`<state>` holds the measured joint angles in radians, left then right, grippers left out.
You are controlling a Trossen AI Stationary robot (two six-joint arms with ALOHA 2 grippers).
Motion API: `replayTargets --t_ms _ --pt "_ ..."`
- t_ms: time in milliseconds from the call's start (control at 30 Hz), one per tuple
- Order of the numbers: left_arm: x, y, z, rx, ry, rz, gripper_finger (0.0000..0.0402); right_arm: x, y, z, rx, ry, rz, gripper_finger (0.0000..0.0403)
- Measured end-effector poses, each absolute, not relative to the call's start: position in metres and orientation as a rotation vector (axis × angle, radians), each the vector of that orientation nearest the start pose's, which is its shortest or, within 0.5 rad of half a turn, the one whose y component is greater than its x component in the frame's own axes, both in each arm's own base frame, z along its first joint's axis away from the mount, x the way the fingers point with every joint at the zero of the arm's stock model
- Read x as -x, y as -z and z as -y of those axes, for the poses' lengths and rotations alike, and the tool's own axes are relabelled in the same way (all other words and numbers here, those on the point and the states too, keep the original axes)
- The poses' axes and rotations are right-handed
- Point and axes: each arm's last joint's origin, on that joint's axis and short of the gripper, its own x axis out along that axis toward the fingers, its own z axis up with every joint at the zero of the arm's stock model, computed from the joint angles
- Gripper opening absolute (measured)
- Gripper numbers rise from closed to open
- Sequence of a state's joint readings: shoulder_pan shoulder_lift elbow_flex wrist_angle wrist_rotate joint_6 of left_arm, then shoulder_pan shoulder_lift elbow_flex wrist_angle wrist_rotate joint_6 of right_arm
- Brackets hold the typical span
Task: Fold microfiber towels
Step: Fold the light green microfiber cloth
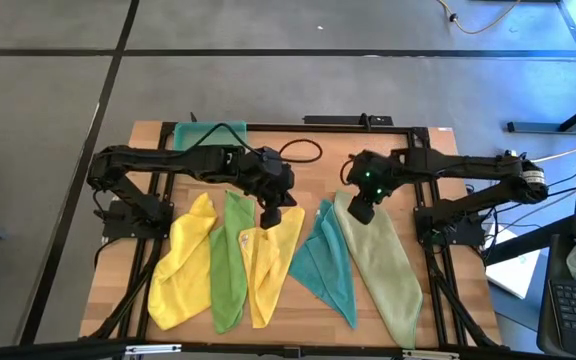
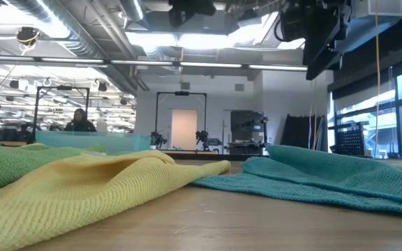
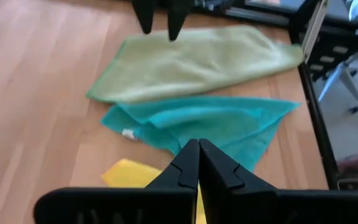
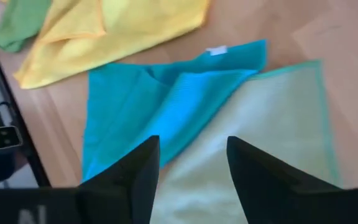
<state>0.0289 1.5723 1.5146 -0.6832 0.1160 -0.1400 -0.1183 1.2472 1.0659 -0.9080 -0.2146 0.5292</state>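
Five limp microfiber towels (image 1: 268, 265) lie fanned across the bench (image 1: 138, 200); best pinched at a corner. Right gripper (image 4: 188, 162), fingers part open, hovers over the pale olive towel (image 1: 383, 265); left gripper (image 3: 197, 163) closed, empty.

High view looks down at a slant; low view sits at tabletop level; both wrist views share the teal towel (image 3: 216, 124).

A yellow towel (image 2: 96, 185) lies rumpled on the wooden table (image 2: 257, 226), its tip just short of a teal towel (image 2: 326, 178). A green towel (image 2: 5, 164) lies behind the yellow one. A person (image 2: 80, 120) sits far behind.
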Motion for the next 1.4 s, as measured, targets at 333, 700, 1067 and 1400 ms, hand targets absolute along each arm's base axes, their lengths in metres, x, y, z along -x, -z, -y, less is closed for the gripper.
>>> replayTargets --t_ms 333,700,1067,1400 --pt "-0.337 -0.345 -0.006 0.112 0.068 -0.789 0.0000 -0.239 -0.282 -0.009 -0.710 0.199 -1.029 0.0190" --pt "-0.328 -0.337 -0.006 0.115 0.082 -0.910 0.0000 -0.237 -0.282 -0.032 -0.795 0.351 -0.989 0.0190" --pt "-0.291 -0.351 -0.005 0.095 0.086 -1.025 0.0000 -0.240 -0.265 -0.044 -0.890 0.552 -1.050 0.0190" --pt "-0.263 -0.370 -0.007 0.036 -0.016 -1.006 0.0000 -0.295 -0.211 -0.032 -0.948 0.451 -1.175 0.0190"
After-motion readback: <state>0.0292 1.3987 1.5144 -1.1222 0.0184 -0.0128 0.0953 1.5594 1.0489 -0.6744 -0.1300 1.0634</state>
